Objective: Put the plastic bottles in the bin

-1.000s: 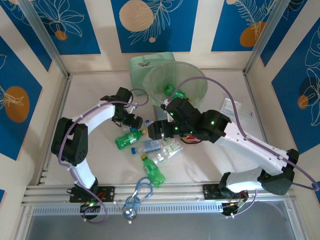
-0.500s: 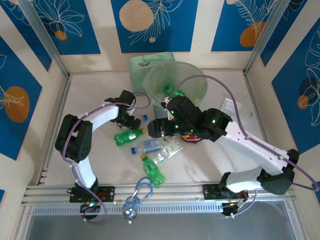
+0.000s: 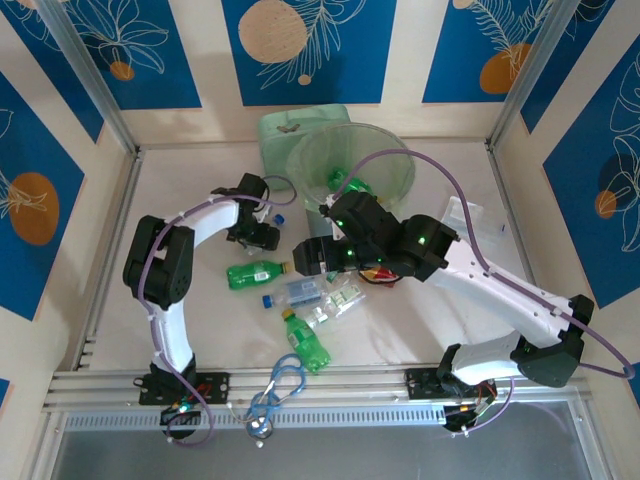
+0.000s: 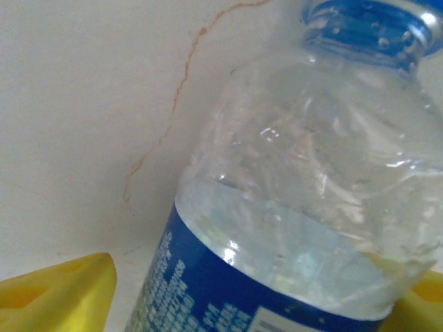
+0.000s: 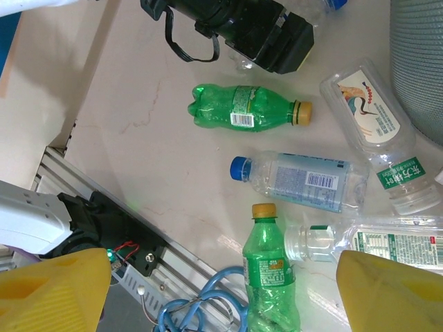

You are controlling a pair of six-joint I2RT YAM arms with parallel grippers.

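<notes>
- The bin (image 3: 385,150) stands at the upper middle of the overhead view. One green bottle (image 3: 348,183) shows through its wall, so the job looks barely begun.
- At least six more bottles lie outside it on the table (image 3: 180,180), around the middle of that view. Most of the work is left.
- The left claw (image 4: 256,290) is spread wide, with its yellow fingers (image 4: 62,290) in the bottom corners of its own camera's frame.
- A clear bottle with a blue label (image 4: 291,207) lies between those fingers, its cap toward the upper right. A thin strip of table shows between it and the lower-left finger, so it is bracketed, not squeezed. Whether the other finger touches it cannot be told.
- In the overhead view that bottle's blue cap (image 3: 279,217) sits just left of the bin's foot.
- Closing on this bottle looks like the step in hand.
- The right claw (image 5: 225,277) is also open and holds nothing.
- A green bottle with a yellow cap (image 5: 246,107) lies at the upper middle of the right wrist view, and a blue-capped clear bottle (image 5: 297,181) at the centre.
- A second green bottle (image 5: 268,277) shows at the bottom, between the fingers. The claw is high above it.
- Two more clear bottles lie to the right, one with a red-printed label (image 5: 377,124) and one with a green label (image 5: 387,242).
</notes>
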